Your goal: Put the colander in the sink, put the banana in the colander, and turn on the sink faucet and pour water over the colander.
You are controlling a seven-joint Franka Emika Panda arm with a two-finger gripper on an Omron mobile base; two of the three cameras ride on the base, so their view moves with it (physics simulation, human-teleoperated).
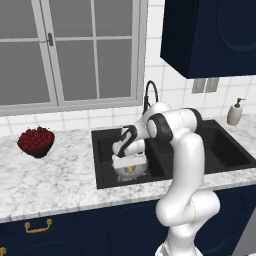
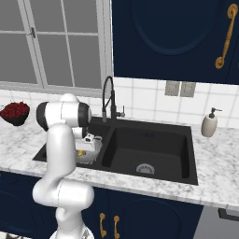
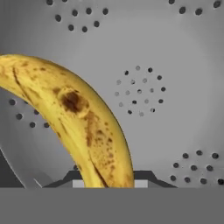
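Held banana (image 3: 83, 127) pinched in gripper (image 3: 109, 183), low inside colander (image 3: 175, 65) in sink (image 1: 102, 150). Step two nearly finished. Next, in judgement: let go, withdraw, reach for faucet (image 2: 108, 98).

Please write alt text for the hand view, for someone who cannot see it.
A spotted yellow banana curves up from between the shut jaws at the bottom edge, close above the silver colander's pierced inner wall. Clusters of small holes dot the metal behind it.
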